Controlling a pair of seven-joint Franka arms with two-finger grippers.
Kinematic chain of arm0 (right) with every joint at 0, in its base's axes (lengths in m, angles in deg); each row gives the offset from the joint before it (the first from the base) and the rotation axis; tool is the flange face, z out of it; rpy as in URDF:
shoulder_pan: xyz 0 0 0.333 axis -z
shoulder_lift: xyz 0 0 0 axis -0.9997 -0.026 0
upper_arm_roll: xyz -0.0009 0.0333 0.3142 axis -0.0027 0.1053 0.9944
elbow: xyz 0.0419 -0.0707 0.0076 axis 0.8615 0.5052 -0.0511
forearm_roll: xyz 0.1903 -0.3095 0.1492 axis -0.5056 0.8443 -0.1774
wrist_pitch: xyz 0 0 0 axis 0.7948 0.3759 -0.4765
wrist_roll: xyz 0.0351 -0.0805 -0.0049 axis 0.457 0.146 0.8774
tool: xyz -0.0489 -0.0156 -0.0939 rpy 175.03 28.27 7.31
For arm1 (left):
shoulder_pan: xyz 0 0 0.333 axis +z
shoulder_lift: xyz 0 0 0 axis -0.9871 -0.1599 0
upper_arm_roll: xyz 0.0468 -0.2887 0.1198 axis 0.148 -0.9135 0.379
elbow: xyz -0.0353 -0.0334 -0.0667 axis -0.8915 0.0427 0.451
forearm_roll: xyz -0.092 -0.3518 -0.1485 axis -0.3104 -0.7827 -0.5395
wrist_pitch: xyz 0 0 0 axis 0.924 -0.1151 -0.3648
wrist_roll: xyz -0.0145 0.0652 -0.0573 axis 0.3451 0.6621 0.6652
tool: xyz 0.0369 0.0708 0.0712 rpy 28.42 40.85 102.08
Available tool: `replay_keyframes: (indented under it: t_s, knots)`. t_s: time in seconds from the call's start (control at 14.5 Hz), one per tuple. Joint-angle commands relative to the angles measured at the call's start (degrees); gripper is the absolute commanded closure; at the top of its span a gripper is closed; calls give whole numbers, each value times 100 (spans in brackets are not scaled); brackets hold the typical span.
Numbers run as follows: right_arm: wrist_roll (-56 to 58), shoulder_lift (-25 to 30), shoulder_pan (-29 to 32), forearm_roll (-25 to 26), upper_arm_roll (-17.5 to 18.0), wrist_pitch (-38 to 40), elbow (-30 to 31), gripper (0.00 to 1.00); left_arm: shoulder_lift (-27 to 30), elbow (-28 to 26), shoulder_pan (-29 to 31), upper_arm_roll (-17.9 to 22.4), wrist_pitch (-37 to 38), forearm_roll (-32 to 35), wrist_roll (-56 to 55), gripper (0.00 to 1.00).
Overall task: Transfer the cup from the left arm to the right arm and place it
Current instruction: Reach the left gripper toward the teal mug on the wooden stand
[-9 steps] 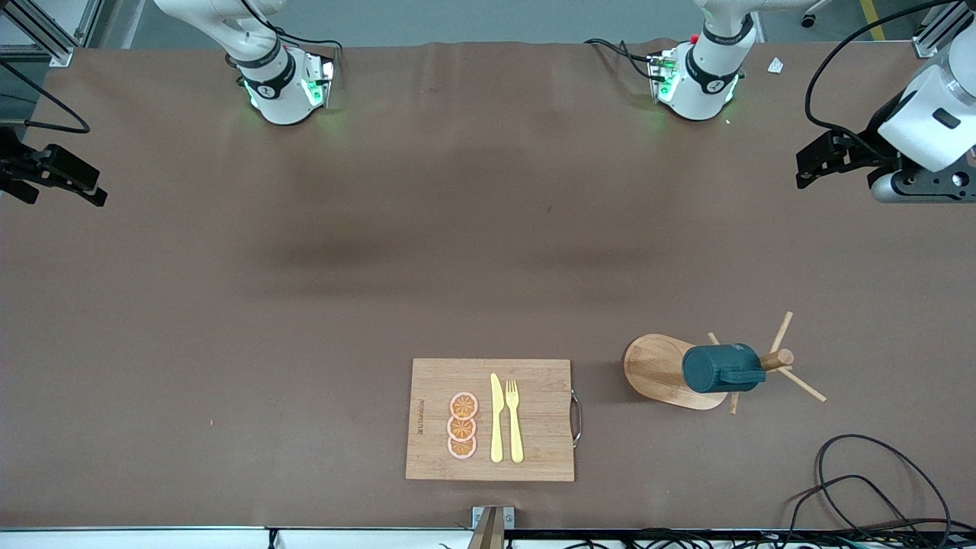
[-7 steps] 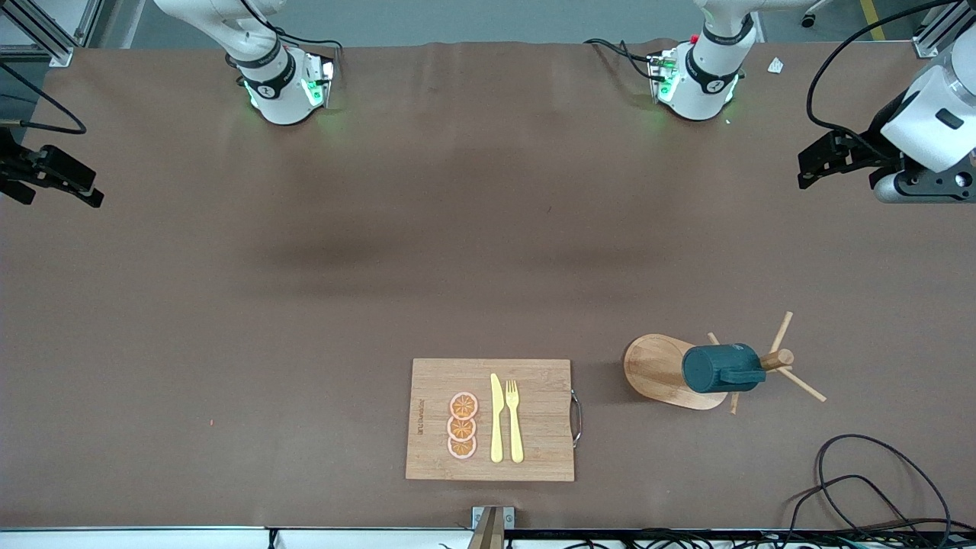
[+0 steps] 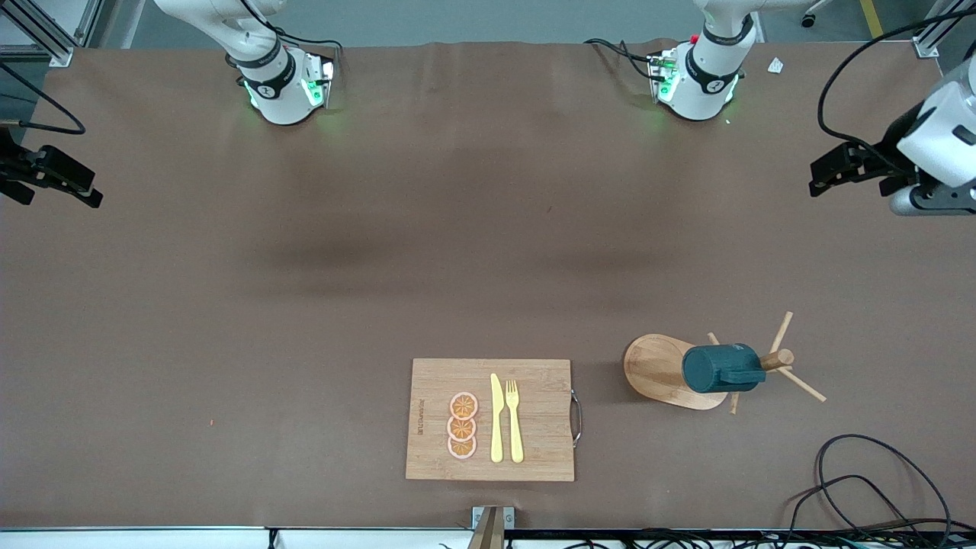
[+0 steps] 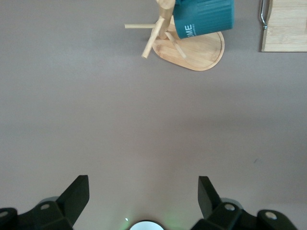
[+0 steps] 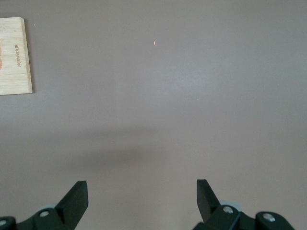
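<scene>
The dark teal cup (image 3: 719, 368) hangs on its side on a peg of the wooden peg stand (image 3: 671, 371), near the front camera toward the left arm's end of the table. It also shows in the left wrist view (image 4: 205, 17). My left gripper (image 3: 827, 169) is open and empty, high over the table's edge at the left arm's end, well away from the cup. My right gripper (image 3: 69, 187) is open and empty over the table's edge at the right arm's end. Both wrist views show bare table between the fingers.
A wooden cutting board (image 3: 534, 457) with three orange slices (image 3: 462, 426), a yellow knife (image 3: 496, 418) and a yellow fork (image 3: 514, 420) lies beside the stand, near the front camera. Black cables (image 3: 862, 488) lie at the table's corner near the stand.
My left gripper has drifted a little toward the left arm's end of the table. The right gripper has barely moved. The cup has stayed on the stand.
</scene>
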Motion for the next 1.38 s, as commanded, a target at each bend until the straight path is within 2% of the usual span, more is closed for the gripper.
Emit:
replay_keyframes:
  t_s: [0.0, 0.34, 0.55, 0.83, 1.31]
  knots:
    - [53, 59, 128, 36, 92, -59, 66, 0, -164, 287, 42, -17, 58, -66, 123, 0]
    - [53, 59, 128, 36, 84, -59, 66, 0, -251, 296, -2, -18, 58, -23, 35, 0]
    - [53, 59, 128, 36, 84, -67, 66, 0, -427, 497, -28, -18, 32, -31, -324, 0]
    - [53, 50, 128, 36, 92, -76, 66, 0, -726, 639, -54, -79, -459, -93, -1755, 0]
    - [53, 50, 128, 27, 92, -129, 75, 0, -1288, 656, -20, -79, -1575, -997, -5428, 0]
